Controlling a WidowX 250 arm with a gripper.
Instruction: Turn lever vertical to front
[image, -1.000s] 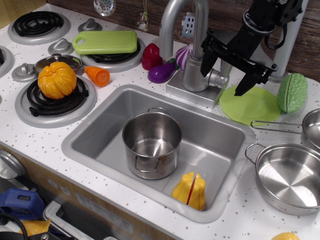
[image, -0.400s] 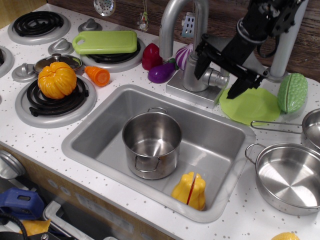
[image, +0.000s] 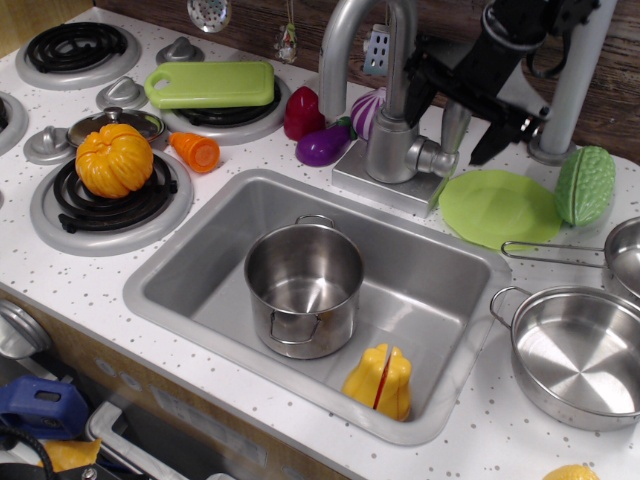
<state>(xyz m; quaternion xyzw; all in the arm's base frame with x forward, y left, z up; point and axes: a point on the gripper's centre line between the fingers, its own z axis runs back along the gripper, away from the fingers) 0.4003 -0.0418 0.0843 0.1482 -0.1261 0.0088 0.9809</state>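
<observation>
Sink (image: 190, 262) holds steel pot (image: 303, 288), empty, plus yellow split toy (image: 381, 383) at front right corner. Steel pan (image: 573, 357) on counter right, empty. Gripper (image: 463, 98) now higher and farther back than second ago, off green plate (image: 500, 208). Jaws spread apart, straddling upright lever (image: 453, 128) on faucet's right stub; contact unclear.

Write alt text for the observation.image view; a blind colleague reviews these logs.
A black gripper hangs open around an upright grey lever on the right of a toy faucet, behind a sink holding a steel pot and yellow toy food. A green plate lies to the right.
</observation>
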